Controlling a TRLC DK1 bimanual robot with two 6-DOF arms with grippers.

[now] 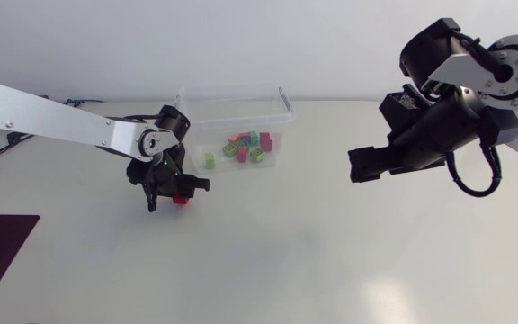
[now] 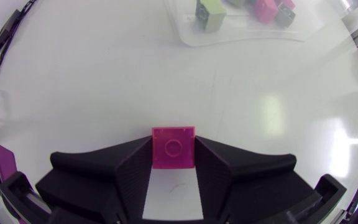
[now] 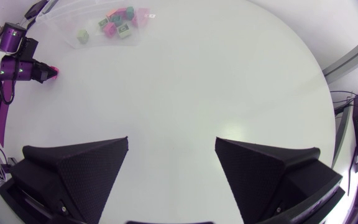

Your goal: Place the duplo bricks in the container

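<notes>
Step in hand: pickup of loose brick. Left end effector (image 1: 180, 193) closed onto red brick (image 1: 181, 199), fingers pressing two opposite sides. Brick low at bench (image 1: 268, 252), just beside container (image 1: 281, 112); lifted or not, cannot tell. Other bricks (image 1: 245, 146) already inside container. Right end effector (image 1: 360, 167) wide open, empty, well apart. Next, likely: raise brick above container wall, carry over opening, release clear of rim.

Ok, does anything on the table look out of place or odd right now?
Nothing odd. One pink brick is outside the container, clamped in the left gripper at the tabletop. The other bricks lie inside the container.
</notes>
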